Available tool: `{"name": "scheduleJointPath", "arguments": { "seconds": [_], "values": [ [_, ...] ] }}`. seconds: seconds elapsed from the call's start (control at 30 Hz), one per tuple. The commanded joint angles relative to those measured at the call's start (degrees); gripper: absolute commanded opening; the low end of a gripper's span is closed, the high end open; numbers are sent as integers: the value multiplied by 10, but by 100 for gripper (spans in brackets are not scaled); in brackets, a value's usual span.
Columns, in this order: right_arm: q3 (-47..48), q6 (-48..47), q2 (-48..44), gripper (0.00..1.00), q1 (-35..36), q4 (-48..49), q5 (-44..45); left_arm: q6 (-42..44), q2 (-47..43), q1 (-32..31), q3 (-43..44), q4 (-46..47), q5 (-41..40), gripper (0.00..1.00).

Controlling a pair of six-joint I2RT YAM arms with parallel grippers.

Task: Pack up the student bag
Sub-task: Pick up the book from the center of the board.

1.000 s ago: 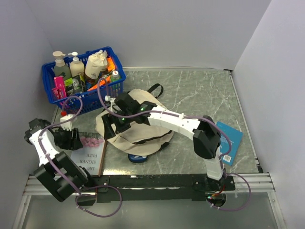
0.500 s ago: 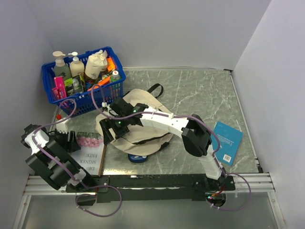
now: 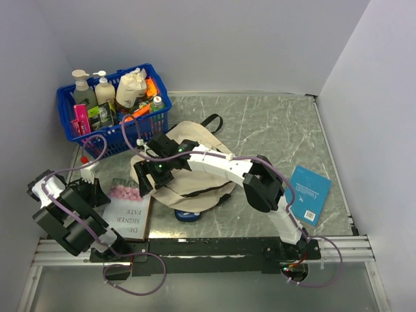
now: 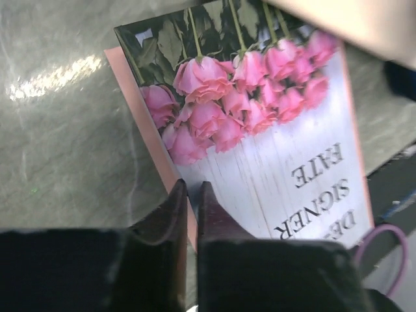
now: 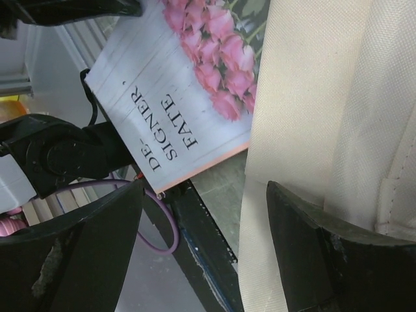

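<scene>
A big grey stone table (image 3: 273,130) fills the floor of the scene. The student bag (image 3: 195,185) lies flat in the middle of it, near the front edge, with its black straps poking out at the back. A blue basket (image 3: 156,123) full of bottles (image 3: 83,88) sits at the back left corner, just behind the bag. The right arm (image 3: 221,162) is the long one. It goes up from its base at the front right, bends at the elbow, and lies stretched out low across the top of the bag, all the way to the bag's left side. The right gripper (image 3: 144,177) hangs over the left edge of the bag with its two fingers (image 5: 312,247) spread wide. It holds nothing, and the cream cloth shows just under one finger. The left arm (image 3: 62,214) is folded up small at the front left corner and points down at the table. The left gripper (image 4: 192,188) has its fingers pressed almost together, and they are empty, at the thin pink edge of the rose book (image 4: 292,149). That book lies flat just left of the bag. A small blue book (image 3: 311,194) lies well apart on the right side of the table.
</scene>
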Motion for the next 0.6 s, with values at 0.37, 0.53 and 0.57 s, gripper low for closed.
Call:
{"name": "scheduleJointPath", "arguments": {
  "seconds": [0.37,0.53,0.57],
  "values": [
    [-100,-45,-113,86,-52,123,-35,45,-113,-73,145,-159,89,1],
    [-141,-89,-182,97,-77,183,-47,-18,-150,-155,244,-159,127,1],
    [-148,-106,-191,100,-83,187,-46,-28,-150,-165,261,-159,132,1]
  ]
}}
